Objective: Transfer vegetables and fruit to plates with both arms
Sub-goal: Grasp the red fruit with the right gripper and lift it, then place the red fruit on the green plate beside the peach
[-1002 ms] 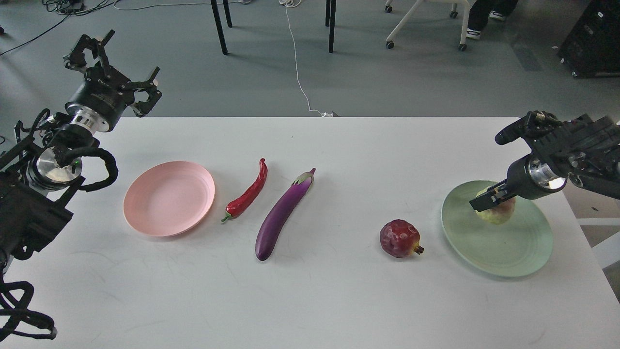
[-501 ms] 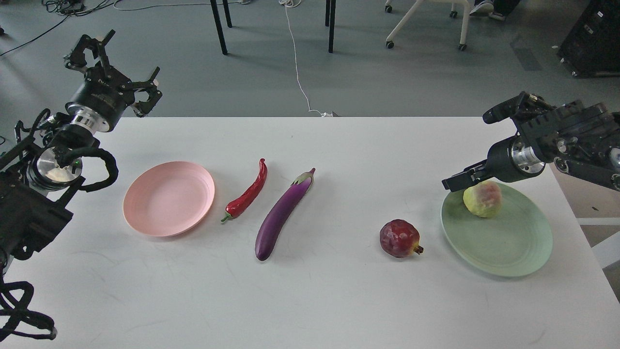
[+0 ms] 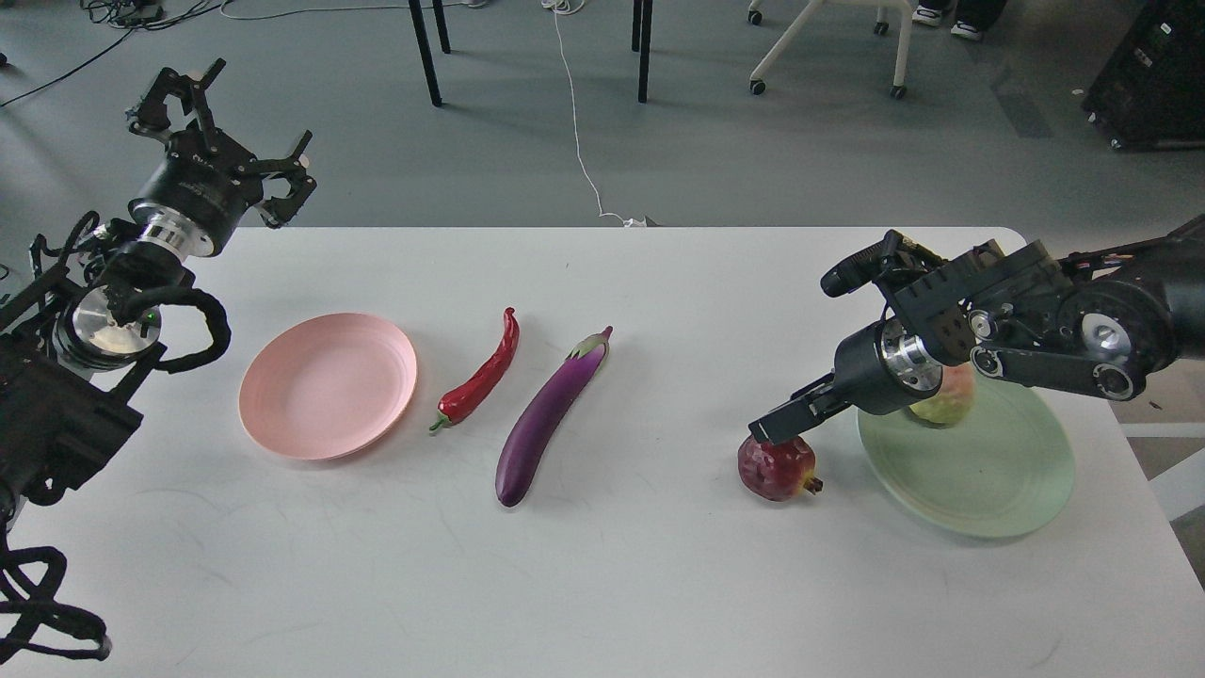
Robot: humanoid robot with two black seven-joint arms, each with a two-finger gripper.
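Diagonally, the eggplant [image 3: 551,417] lies cap far-right; left gripper [image 3: 218,118] spread wide, right gripper [image 3: 774,428] over the pomegranate [image 3: 777,468], jaw state unclear.

- The yellow-green fruit [image 3: 949,403] on the green plate [image 3: 979,480] shows in good part; the right arm's wrist covers only its upper left.
- The same arm hides the plate's far rim.
- The right gripper [image 3: 778,428] reaches the top of the pomegranate [image 3: 777,467], its dark fingers merging so that their spread cannot be told.
- The right arm runs off the frame's right edge.
- The left arm's lower links and looped cables are cut off at the left edge.
- Chair legs and table legs on the floor beyond are cropped by the top edge.
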